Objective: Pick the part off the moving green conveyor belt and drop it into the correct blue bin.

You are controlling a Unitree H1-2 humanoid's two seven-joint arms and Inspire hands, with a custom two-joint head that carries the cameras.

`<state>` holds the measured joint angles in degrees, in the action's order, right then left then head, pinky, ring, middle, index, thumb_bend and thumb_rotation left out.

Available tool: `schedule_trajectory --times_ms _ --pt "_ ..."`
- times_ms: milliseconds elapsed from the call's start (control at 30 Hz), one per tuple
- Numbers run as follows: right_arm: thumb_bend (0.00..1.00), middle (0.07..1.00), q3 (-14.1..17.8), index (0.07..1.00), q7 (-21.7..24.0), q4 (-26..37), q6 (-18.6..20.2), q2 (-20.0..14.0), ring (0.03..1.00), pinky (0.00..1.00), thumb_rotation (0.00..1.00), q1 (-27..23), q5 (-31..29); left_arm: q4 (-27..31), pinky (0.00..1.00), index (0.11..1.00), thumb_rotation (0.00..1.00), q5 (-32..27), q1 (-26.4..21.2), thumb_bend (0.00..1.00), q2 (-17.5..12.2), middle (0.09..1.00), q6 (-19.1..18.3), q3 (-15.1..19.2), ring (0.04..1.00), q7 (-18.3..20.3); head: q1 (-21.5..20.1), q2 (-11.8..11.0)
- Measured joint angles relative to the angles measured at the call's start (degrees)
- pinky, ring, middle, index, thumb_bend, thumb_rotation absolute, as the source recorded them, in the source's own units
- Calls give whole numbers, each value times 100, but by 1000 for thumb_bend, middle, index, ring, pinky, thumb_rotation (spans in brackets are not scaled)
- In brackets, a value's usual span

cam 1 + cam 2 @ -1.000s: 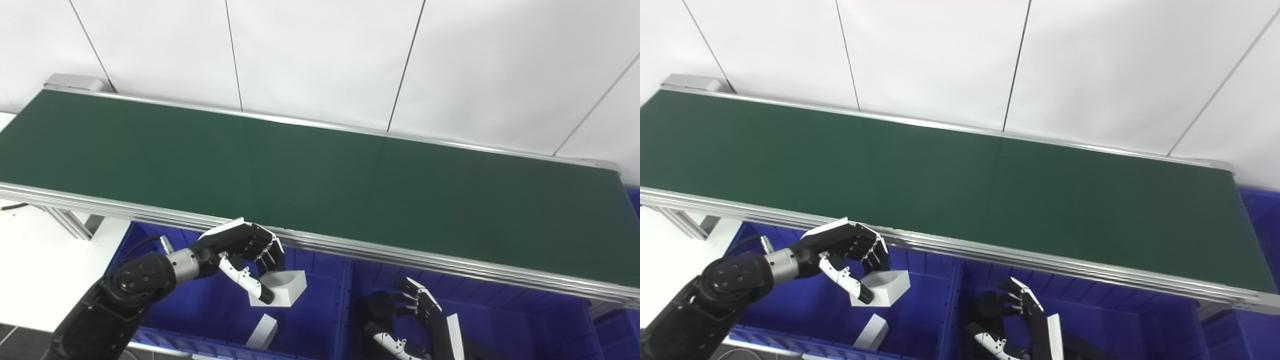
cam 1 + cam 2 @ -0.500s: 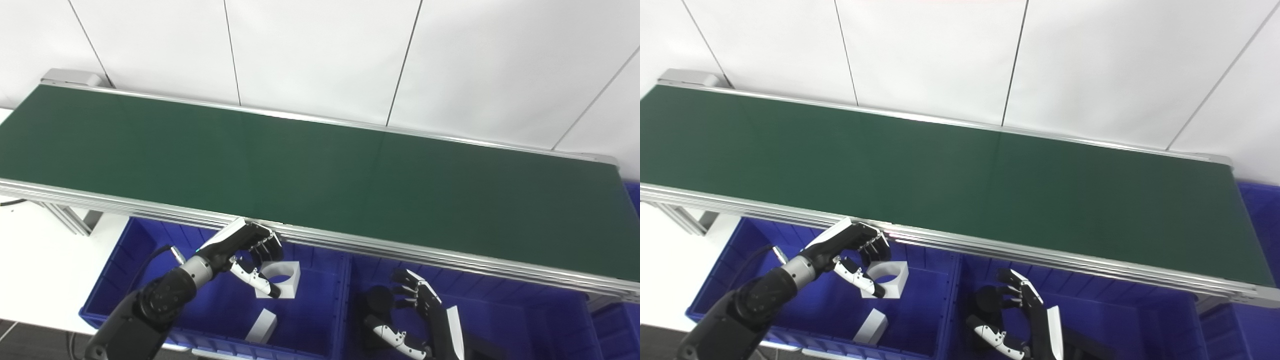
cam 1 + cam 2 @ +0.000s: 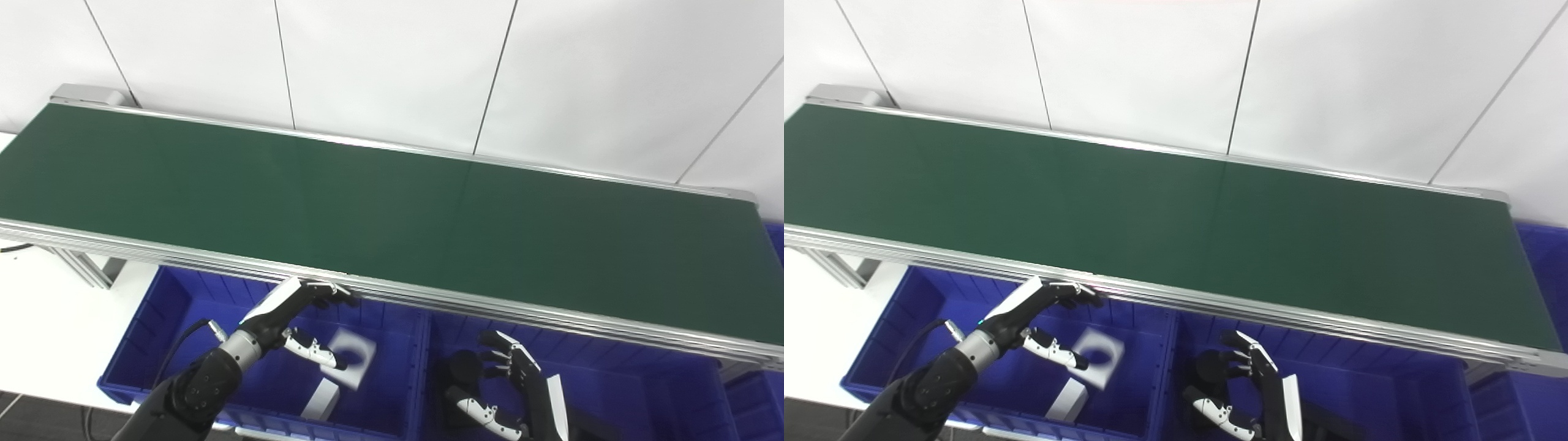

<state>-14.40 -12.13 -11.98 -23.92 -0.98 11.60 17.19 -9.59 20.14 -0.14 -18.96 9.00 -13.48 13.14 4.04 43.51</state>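
one white part [image 3: 352, 360] with a round hole, blurred, falls free into the left blue bin [image 3: 184, 300] beneath the left hand [image 3: 294, 306], whose fingers are spread, holding nothing. best to hold that hand clear. the right hand [image 3: 514, 380] hovers half-curled, empty.

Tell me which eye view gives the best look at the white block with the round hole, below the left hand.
The left eye view. There the white block with the round hole sits nearer the picture's middle, blurred, over the left blue bin, free of the open left hand. The right eye view shows the same block, equally blurred.
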Motion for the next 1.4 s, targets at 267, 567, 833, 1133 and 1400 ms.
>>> schedule_trajectory --times_ms 267,567,833,1133,1400 --pt "653 741 -101 734 109 -1 0 -83 681 583 35 -11 -62 404 937 954 125 4 11 798 -189 1000 -342 -174 1000 523 -52 -35" --pt "645 740 -85 729 95 -1 0 -84 673 570 49 -6 -16 899 651 751 14 -797 81 787 -60 789 -453 29 754 738 -184 -79" --pt "671 757 -219 811 -177 57 0 -72 680 562 290 57 36 419 614 681 0 -1168 701 700 1529 664 810 289 637 -337 -334 -97" --pt "683 777 -443 822 -605 89 0 -157 704 586 368 67 25 267 619 697 0 -1770 885 605 2209 649 1258 633 620 -812 -738 -88" --pt "693 785 -417 831 -799 87 0 -37 713 582 391 73 179 50 644 691 0 -1898 987 586 2250 647 1402 690 621 -869 -1378 35"
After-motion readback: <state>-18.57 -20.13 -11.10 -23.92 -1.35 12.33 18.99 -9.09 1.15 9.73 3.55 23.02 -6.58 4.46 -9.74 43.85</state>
